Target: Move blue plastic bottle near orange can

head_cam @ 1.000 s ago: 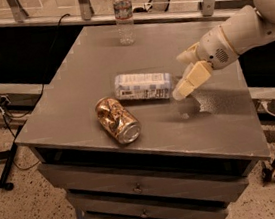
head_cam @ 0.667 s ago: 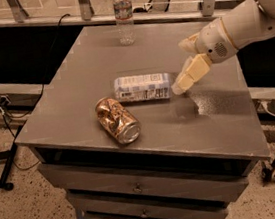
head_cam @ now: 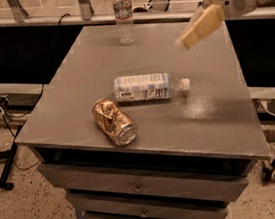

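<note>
Objects on the flat grey metal-looking tabletop [head_cam: 209,117] number three: two bottles and one can. One wide clear plastic bottle with a pale blue tint, white cap and large white-and-blue label [head_cam: 142,87] lies on its side near the middle of the top, its cap pointing to 3 o'clock. One dented orange-copper metal drink can with a mottled pattern [head_cam: 114,121] also lies on its side, just beside the blue bottle at about 7 o'clock from it, silver end turned toward 5 o'clock; a narrow strip of bare table shows between the two. One slimmer clear plastic bottle with a narrow dark label band [head_cam: 123,13] stands upright at the 12 o'clock edge, well apart from both. The single white-armed gripper with beige fingers [head_cam: 188,16] hangs in the air at about 2 o'clock from the blue bottle, well apart from it, its two fingers spread with nothing between them. Beneath the top sit grey drawer fronts [head_cam: 137,187].
</note>
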You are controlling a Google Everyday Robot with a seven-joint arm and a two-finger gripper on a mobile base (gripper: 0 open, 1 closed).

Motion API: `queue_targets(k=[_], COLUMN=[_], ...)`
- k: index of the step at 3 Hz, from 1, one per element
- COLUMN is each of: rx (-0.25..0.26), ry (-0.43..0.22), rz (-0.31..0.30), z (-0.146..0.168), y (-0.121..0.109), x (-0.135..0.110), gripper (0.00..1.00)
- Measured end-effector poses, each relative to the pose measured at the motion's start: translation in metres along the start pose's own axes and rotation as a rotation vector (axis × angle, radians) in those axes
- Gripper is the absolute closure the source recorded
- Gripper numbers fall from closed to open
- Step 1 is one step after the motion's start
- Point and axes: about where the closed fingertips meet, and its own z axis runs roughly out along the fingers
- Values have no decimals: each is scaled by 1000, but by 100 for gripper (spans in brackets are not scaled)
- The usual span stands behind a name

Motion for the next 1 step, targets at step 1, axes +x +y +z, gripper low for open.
queue_targets(k=[1], rx=[19], ry=[-16], rz=[-20], z=[-8], y=[-5], x=[-11], gripper=[0])
